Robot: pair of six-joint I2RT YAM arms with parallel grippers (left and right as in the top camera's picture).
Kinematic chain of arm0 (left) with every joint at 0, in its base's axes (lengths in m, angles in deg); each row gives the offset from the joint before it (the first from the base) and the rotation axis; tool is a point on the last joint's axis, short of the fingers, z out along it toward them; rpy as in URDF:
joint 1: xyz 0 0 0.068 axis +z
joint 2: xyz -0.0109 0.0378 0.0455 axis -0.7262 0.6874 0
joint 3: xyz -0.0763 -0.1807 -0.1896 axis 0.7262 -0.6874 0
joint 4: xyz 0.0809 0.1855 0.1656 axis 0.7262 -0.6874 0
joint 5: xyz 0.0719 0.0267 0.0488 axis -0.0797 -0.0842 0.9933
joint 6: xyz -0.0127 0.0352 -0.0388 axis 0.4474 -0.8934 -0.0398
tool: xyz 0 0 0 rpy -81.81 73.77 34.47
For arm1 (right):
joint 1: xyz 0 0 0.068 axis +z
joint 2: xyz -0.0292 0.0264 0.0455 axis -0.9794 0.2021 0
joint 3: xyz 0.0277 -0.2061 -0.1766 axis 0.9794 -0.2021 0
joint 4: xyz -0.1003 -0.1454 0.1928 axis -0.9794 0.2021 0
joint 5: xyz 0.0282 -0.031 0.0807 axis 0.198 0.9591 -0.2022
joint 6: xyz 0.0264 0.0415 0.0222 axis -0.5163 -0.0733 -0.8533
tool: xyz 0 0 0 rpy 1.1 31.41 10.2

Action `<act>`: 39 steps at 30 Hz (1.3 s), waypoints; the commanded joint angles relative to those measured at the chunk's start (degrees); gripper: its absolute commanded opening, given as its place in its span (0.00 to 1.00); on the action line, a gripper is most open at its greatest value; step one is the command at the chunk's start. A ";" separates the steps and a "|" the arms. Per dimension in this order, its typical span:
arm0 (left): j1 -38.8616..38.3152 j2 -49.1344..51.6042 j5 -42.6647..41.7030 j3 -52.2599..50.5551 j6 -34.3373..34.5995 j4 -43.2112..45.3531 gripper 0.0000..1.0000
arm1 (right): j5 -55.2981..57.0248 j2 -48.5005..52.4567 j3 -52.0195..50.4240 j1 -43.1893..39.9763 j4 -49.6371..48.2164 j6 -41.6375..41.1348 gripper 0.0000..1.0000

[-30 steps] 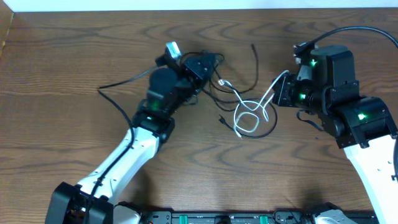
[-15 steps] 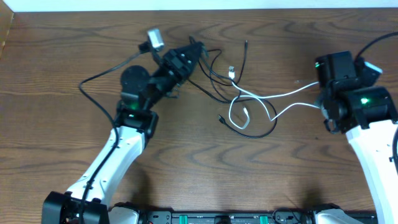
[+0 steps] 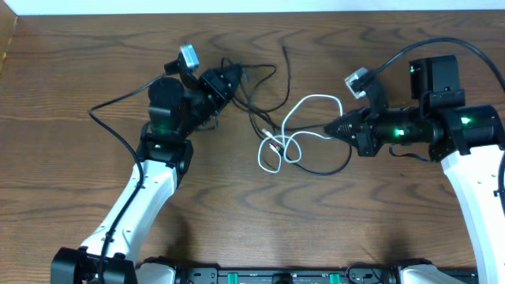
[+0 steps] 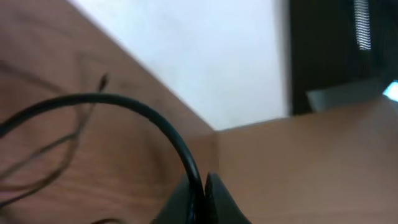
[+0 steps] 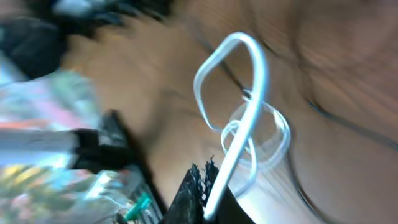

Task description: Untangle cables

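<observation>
From above, I see the left gripper [image 3: 239, 76] near the far side of the brown table [image 3: 79, 63]. Its fingers are pinched on the black cable [image 3: 285, 67]. That cable runs out to the right in thin, messy curves. The right gripper [image 3: 331, 130] points left, toward the middle of the table. Its fingers are closed on the white cable [image 3: 314, 98]. The white cable makes a tall arch just past the fingertips. Then it curls into small loops on the wood between the two grippers. The black cable crosses through those loops, so the two are mixed up there (I cannot tell which one lies on top).

In the left wrist view, the black cable bends over in a big curve and goes down between the closed fingers. Thin black strands lie on the table at the left. A white wall [image 4: 205, 50] is behind.

The right wrist view is blurry. The white cable comes up from the shut fingers, and round white loops lie behind it.
</observation>
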 commanded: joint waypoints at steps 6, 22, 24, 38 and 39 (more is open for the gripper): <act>0.17 -0.74 3.37 0.26 -10.21 -8.68 0.07 | -24.24 0.00 0.15 -9.42 -9.05 6.21 0.01; 0.17 -0.74 3.98 0.26 -20.22 -24.24 0.07 | 32.37 -2.67 0.22 -35.54 -33.35 -36.20 0.01; 0.17 -0.74 3.98 0.26 -21.92 -25.53 0.08 | 35.93 -2.80 0.22 -37.42 -36.61 -35.12 0.01; 0.17 -0.74 3.98 0.26 -23.26 -29.33 0.07 | 52.85 -0.61 0.20 -39.74 -52.72 -13.18 0.01; 0.17 -0.74 4.00 0.26 -23.26 -29.31 0.08 | 54.31 0.39 0.20 -39.74 -52.19 -8.76 0.01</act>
